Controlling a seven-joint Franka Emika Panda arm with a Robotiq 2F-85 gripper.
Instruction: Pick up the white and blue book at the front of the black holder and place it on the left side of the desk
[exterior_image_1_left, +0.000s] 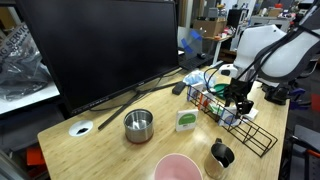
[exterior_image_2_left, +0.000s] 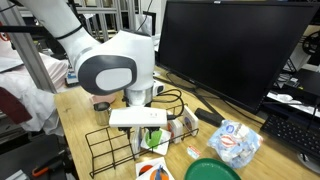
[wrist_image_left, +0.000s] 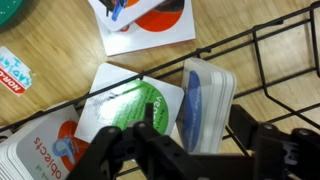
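The white and blue book (wrist_image_left: 207, 95) stands on edge in the black wire holder (wrist_image_left: 285, 45), beside a green and white book (wrist_image_left: 130, 105). My gripper (wrist_image_left: 205, 140) reaches down into the holder with one finger on each side of the white and blue book, closing on it. In both exterior views the gripper (exterior_image_1_left: 237, 101) (exterior_image_2_left: 148, 135) is at the top of the holder (exterior_image_1_left: 255, 135) (exterior_image_2_left: 105, 150). The book is still down in the holder.
A white book with an orange and blue cover (exterior_image_2_left: 152, 172) lies on the desk beside the holder. A green and white card (exterior_image_1_left: 186, 121), metal bowl (exterior_image_1_left: 138, 125), pink bowl (exterior_image_1_left: 178, 168) and large monitor (exterior_image_1_left: 100, 50) are nearby. A green plate (exterior_image_2_left: 210, 172) and plastic bag (exterior_image_2_left: 236, 142) sit close.
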